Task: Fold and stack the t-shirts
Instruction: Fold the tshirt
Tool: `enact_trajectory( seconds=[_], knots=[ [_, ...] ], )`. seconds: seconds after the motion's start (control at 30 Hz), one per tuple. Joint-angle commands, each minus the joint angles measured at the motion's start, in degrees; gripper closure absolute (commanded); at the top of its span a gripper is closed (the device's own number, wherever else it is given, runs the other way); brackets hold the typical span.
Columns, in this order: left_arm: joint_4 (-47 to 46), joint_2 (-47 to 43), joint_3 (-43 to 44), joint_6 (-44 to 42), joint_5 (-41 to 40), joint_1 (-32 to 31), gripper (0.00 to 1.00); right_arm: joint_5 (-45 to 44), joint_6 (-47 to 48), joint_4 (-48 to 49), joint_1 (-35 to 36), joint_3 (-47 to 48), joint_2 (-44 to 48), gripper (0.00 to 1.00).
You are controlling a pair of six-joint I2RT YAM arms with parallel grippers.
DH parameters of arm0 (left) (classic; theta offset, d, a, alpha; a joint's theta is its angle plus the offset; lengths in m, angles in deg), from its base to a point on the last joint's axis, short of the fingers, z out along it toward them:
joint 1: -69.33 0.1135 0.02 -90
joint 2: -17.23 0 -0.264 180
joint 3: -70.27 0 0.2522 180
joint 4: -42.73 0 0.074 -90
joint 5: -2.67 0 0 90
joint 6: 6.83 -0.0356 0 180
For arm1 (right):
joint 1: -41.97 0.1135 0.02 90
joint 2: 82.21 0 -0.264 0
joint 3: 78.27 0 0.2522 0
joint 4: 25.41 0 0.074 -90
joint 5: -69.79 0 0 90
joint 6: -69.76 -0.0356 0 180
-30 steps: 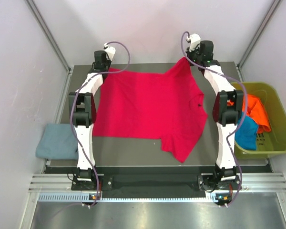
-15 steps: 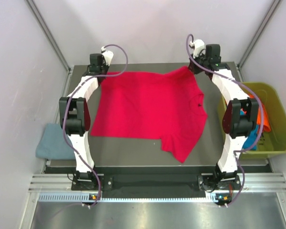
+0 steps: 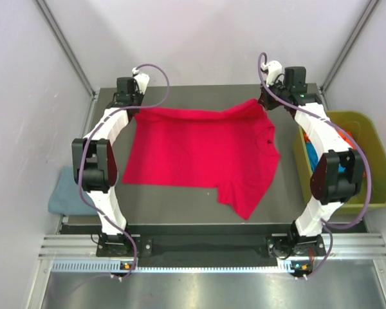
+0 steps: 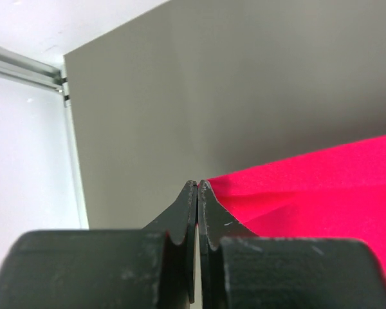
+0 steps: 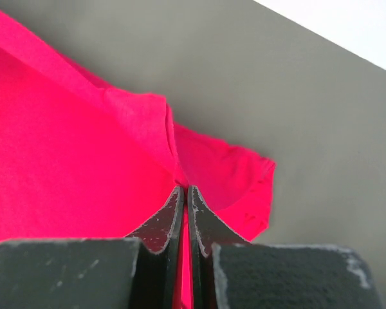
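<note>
Moved wider apart, drawing crimson t-shirt (image 3: 199,151) flatter than a second ago. Clamped shut on its corner with left gripper (image 4: 197,183), cloth spreading to its right. Pinched likewise on a fold with right gripper (image 5: 183,188).

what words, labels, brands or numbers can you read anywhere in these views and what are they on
No readable text in any view.
red t-shirt: plain, no print; the dark speck at its neckline is too small to read.
grey-blue t-shirt: plain, nothing printed.
olive-green bin: no label visible.
</note>
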Motion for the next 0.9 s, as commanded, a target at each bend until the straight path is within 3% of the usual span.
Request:
enact_trajectory(
  seconds=[0.0, 0.87],
  knots=[
    [-0.66, -5.24, -0.81, 1.28, 0.68, 0.85, 1.0, 0.73, -0.55, 0.46, 0.71, -0.82, 5.42, 1.0],
    [4.08, -9.64, -12.23, 5.23, 0.6, 1.29, 1.0, 4.15, 0.59, -3.24, 1.67, -17.34, 14.13, 1.0]
  ],
)
